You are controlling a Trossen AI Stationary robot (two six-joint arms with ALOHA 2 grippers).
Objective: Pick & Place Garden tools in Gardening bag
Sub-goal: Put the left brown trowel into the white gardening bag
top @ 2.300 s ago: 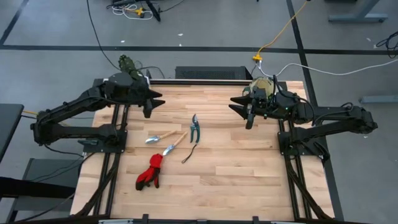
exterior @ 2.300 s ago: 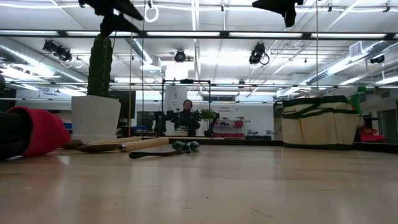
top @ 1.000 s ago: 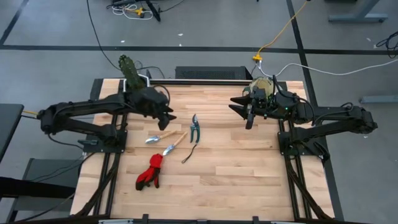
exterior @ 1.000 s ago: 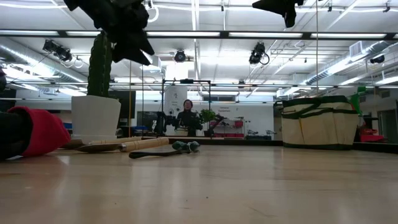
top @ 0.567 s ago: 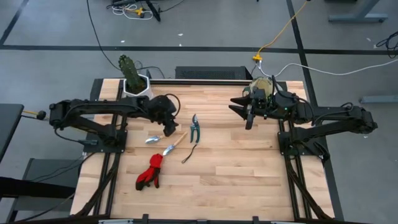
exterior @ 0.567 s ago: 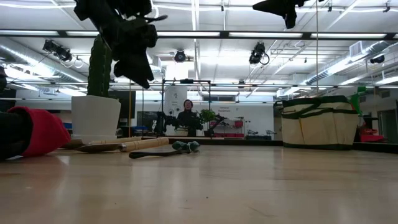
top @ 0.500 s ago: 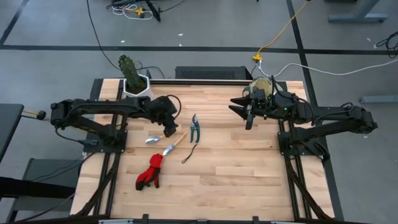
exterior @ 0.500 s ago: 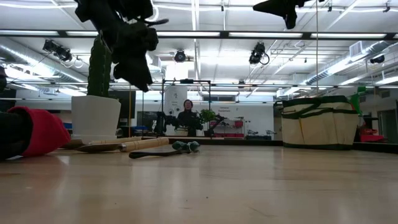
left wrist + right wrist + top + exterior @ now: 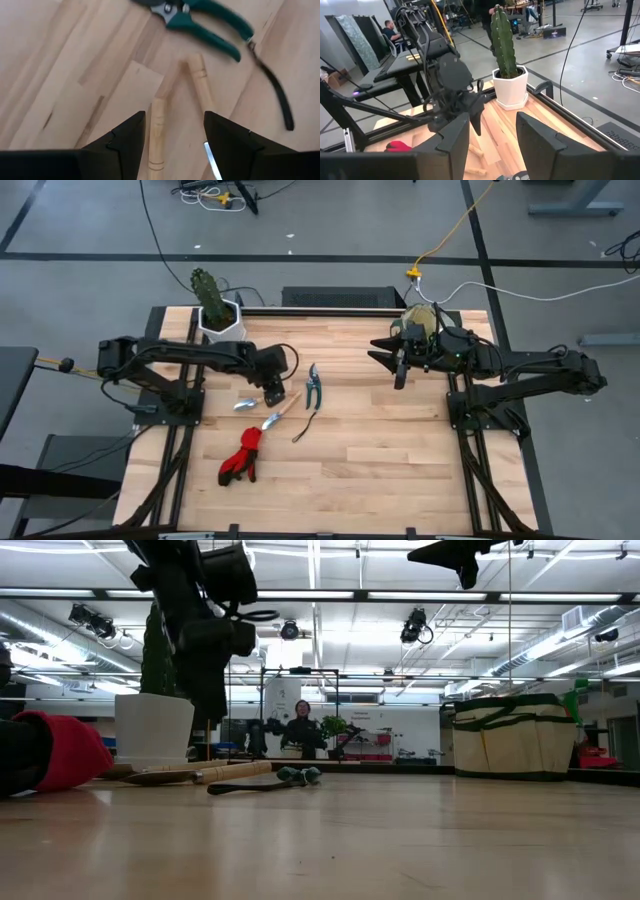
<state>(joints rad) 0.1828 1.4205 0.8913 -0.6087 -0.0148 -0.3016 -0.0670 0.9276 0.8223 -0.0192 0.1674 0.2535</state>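
**Left arm over wooden tool handles; bag untouched at right**

Red gloves lie nearest the left edge. The left gripper hangs above two wooden handles, fingers spread and holding nothing. Pruning shears and a dark cord lie just beside. The right gripper hovers, partly parted, empty, near the gardening bag.
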